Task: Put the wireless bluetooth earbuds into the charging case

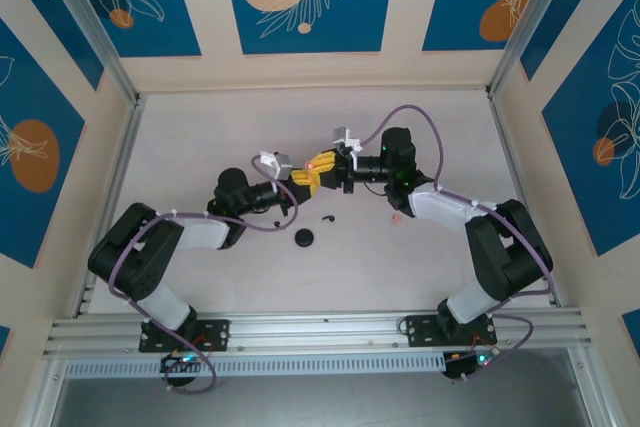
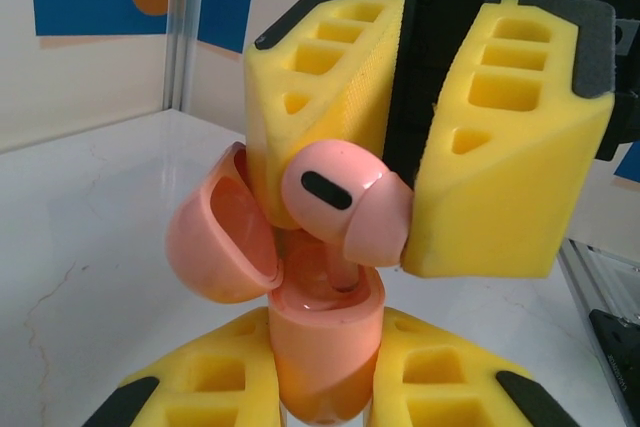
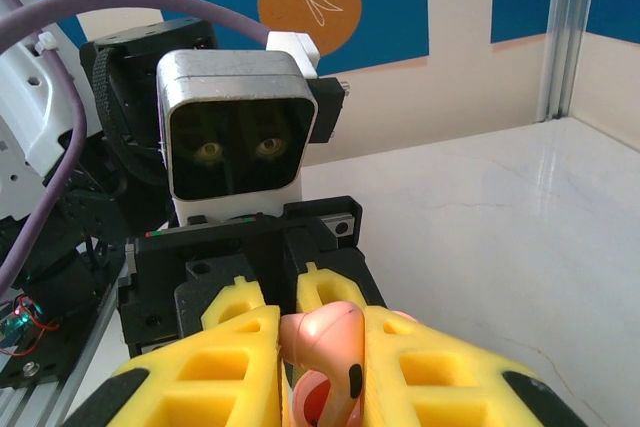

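Observation:
My left gripper (image 2: 325, 392) is shut on the body of the pink charging case (image 2: 325, 342), held upright with its lid (image 2: 215, 242) swung open to the left. My right gripper (image 3: 325, 377) is shut on a pink earbud (image 2: 345, 202), its yellow fingers (image 2: 510, 147) pressed on either side. The earbud's stem points down into the case's opening, and its head sits just above the rim. In the top view both grippers (image 1: 300, 180) (image 1: 325, 162) meet above the table's middle. A black earbud (image 1: 328, 216) and another pink earbud (image 1: 396, 215) lie on the table.
A black round object (image 1: 304, 238) and a tiny black piece (image 1: 278, 223) lie on the white table (image 1: 200, 137) near the left arm. Beige walls with blue panels enclose the table on three sides. The left wrist camera (image 3: 235, 137) faces the right wrist closely.

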Robot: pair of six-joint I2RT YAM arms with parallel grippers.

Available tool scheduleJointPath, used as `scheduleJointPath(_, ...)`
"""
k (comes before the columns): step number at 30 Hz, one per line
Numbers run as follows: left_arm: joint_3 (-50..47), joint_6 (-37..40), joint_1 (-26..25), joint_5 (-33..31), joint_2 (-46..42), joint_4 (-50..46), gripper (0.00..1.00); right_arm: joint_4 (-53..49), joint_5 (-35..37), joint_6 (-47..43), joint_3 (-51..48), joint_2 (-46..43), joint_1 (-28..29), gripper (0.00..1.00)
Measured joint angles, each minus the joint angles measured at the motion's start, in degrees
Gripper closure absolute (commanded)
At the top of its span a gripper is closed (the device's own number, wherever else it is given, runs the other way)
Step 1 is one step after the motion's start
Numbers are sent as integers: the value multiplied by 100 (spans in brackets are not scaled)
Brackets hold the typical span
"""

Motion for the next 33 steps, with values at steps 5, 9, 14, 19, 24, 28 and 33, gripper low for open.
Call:
scheduleJointPath(5,0,-20,0,-15,0,0,89,-31,-9,-35,0,4,0,78)
scheduleJointPath(9,0,-17,-2,-15,0,-35,89,-175,-26,-175,0,2,-4,78)
scheduleJointPath(14,-2,-17,-2,-7,39,-44,89,-308,-98,-223,-22,2,-101,76)
scheduleJointPath(19,-2,-17,-15,-2,109,-46,89,-428,-188,-225,-87,-7,-229,75)
scheduleJointPath(24,2,2,-39,0,199,-13,89,-553,-304,-243,-87,-7,-297,74)
scheduleJointPath(28,79,48,-39,-2,264,-20,89,-629,-380,-286,-85,-7,-356,71)
scheduleJointPath(33,142,96,-39,-39,297,-48,89,-745,-457,-328,-85,-7,-444,69)
